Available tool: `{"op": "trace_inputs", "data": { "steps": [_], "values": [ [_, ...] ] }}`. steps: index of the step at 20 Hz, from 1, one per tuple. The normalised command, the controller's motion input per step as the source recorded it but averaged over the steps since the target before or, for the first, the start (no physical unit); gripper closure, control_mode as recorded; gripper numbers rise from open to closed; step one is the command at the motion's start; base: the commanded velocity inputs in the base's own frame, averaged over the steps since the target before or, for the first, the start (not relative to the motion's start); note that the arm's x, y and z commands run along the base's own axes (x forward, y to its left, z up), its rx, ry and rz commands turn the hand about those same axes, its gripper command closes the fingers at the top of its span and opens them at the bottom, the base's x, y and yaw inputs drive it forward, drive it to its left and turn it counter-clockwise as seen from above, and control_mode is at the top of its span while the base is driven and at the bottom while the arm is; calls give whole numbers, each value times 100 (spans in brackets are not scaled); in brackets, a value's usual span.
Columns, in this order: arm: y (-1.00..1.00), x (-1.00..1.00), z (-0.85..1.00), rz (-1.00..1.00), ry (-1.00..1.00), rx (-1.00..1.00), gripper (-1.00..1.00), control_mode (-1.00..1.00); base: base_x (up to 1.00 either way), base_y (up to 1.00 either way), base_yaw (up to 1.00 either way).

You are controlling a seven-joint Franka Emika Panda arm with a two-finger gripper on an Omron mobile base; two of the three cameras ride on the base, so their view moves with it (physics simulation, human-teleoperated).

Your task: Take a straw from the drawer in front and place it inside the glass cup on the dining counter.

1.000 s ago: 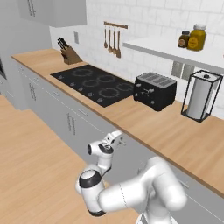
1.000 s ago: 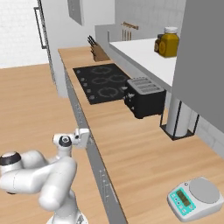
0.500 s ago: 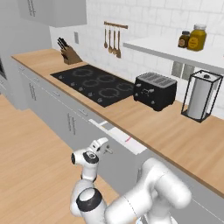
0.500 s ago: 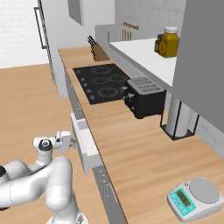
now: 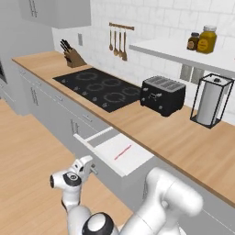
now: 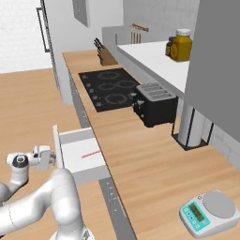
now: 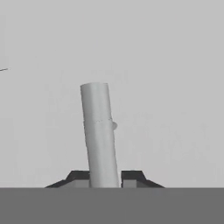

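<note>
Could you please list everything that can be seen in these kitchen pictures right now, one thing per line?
drawer: one, light grey with white inside, pulled open under the wood counter.
straw: one, red-pink, lying flat inside the drawer.
drawer handle: one, grey bar, between the fingertips in the hand view.
wood counter: one, light wood, along the wall.
stovetop: one, black, set into the counter.
toaster: one, black, right of the stovetop.
paper towel holder: one, black frame with white roll, right of the toaster.
knife block: one, brown, at the counter's far end.
kitchen scale: one, white and teal, on the counter.
jars: two, amber, on the white shelf.
hanging utensils: four, wooden, on the wall rail.
gripper: one, white with dark tips, at the drawer handle.
</note>
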Motion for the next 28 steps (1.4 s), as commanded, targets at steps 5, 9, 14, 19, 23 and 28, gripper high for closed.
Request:
{"op": "trace_inputs", "data": {
  "steps": [5, 9, 14, 19, 23, 28],
  "values": [
    [90, -43, 0, 0, 19, 4, -100, -100, 0, 0, 0],
    [37, -42, 26, 0, 27, 23, -100, -100, 0, 0, 0],
    [6, -67, 83, 0, 13, 34, -100, -100, 0, 0, 0],
    [-84, -59, 100, -3, -3, 31, -100, -100, 0, 0, 0],
    [-100, -6, 91, -7, 0, 32, -100, -100, 0, 0, 0],
    [-99, 26, 64, -4, 1, 29, -100, -100, 0, 0, 0]
  ]
}}
